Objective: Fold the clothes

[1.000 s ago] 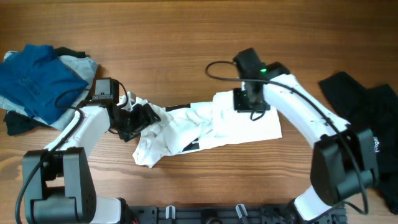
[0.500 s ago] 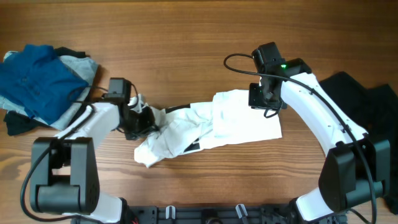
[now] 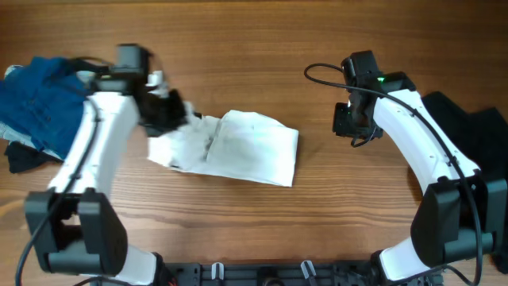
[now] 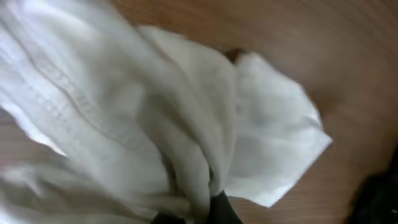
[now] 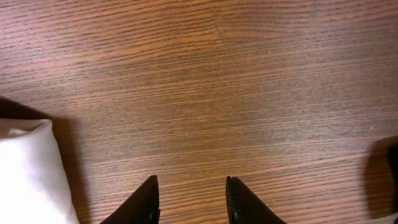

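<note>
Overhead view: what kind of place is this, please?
Probably a robotics lab bench: a wooden table, left arm and right arm mounted at its edge, a white T-shirt, heaped blue clothes.

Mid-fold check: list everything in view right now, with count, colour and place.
shirt: one, white, table centre, left edge bunched
blue clothes: one heap, far left
pale piece: one, light, peeking from behind the blue heap
black piece: one, at the blue heap's near edge
black clothes: one heap, far right
table: one, brown wood
left end effector: closed on the shirt's left edge
right end effector: open, over bare wood right of the shirt
</note>
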{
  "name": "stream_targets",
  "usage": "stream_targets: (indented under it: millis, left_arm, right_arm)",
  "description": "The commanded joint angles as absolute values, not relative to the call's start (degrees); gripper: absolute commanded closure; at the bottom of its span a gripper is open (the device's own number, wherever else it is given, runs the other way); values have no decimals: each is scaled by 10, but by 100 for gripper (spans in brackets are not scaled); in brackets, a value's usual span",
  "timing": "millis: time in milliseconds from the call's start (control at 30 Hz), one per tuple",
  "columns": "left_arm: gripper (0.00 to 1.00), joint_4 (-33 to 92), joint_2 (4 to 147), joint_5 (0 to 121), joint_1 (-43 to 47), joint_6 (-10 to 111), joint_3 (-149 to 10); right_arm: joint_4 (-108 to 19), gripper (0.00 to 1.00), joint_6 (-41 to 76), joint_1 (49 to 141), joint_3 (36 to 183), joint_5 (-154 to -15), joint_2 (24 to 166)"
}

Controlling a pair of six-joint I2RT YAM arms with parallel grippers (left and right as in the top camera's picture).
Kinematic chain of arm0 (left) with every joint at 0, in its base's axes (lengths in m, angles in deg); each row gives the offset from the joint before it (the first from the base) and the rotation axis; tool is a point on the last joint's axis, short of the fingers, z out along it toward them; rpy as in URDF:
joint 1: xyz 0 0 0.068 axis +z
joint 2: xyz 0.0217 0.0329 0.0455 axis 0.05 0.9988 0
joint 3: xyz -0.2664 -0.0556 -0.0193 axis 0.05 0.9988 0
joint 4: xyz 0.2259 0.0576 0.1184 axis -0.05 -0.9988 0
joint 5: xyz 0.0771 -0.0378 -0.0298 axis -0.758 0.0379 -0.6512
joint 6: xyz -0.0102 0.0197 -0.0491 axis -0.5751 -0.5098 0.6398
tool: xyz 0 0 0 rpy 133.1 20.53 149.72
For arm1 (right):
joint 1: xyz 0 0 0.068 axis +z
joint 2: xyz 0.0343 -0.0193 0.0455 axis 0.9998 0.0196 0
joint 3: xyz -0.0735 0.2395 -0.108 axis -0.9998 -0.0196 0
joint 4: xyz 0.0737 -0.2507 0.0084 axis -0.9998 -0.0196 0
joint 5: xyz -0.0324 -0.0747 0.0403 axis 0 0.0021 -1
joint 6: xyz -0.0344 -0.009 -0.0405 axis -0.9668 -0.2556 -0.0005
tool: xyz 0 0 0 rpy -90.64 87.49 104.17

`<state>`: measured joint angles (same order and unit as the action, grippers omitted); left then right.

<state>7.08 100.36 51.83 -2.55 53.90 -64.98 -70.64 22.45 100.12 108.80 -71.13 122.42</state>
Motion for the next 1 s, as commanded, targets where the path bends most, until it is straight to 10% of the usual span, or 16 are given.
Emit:
stream_targets:
  millis: [0, 467, 600, 833, 967]
  left_arm:
    - [96, 165, 998, 545, -155, 632, -660]
    - [92, 234, 1086, 485, -312, 687, -660]
    - [47, 282, 1081, 609, -311, 576, -664]
    - [45, 171, 981, 513, -111, 538, -722]
    - [43, 129, 1017, 513, -34, 539, -713]
  right_arm:
    - [-705, 64, 203, 1000, 1099, -723, 1214]
    - [-709, 65, 189, 1001, 1099, -752, 1214]
    - [-702, 62, 185, 1001, 1099, -770, 1214]
    - [-576, 52, -26, 1021, 1099, -1085, 1214]
    - [-481, 34, -20, 1117, 1099, -1010, 1222]
